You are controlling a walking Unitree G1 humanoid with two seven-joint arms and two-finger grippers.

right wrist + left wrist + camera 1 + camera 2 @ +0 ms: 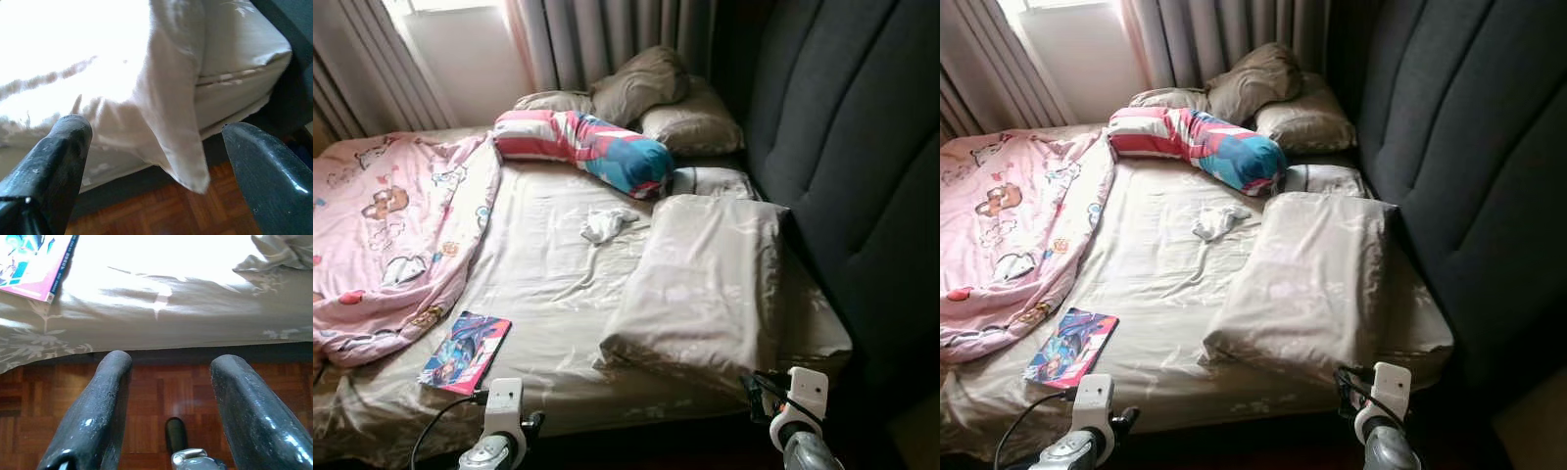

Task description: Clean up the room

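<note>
Left gripper (166,396): fingers parted, empty, low at bed (548,284) edge | right gripper (156,171): fingers parted, empty | risk: magazine (466,352), lower left, may be nudged off the edge; overhanging pillow (705,284) may be dragged down

On the bed (548,284) before me I count one pink blanket (391,225), one striped bolster (582,147), five beige pillows, the largest (700,284) nearest me, one magazine (465,352) and one crumpled white cloth (605,224)

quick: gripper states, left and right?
Left gripper: open, holding nothing, over floor at the bed edge.
Right gripper: open, holding nothing, facing the pillow corner.
</note>
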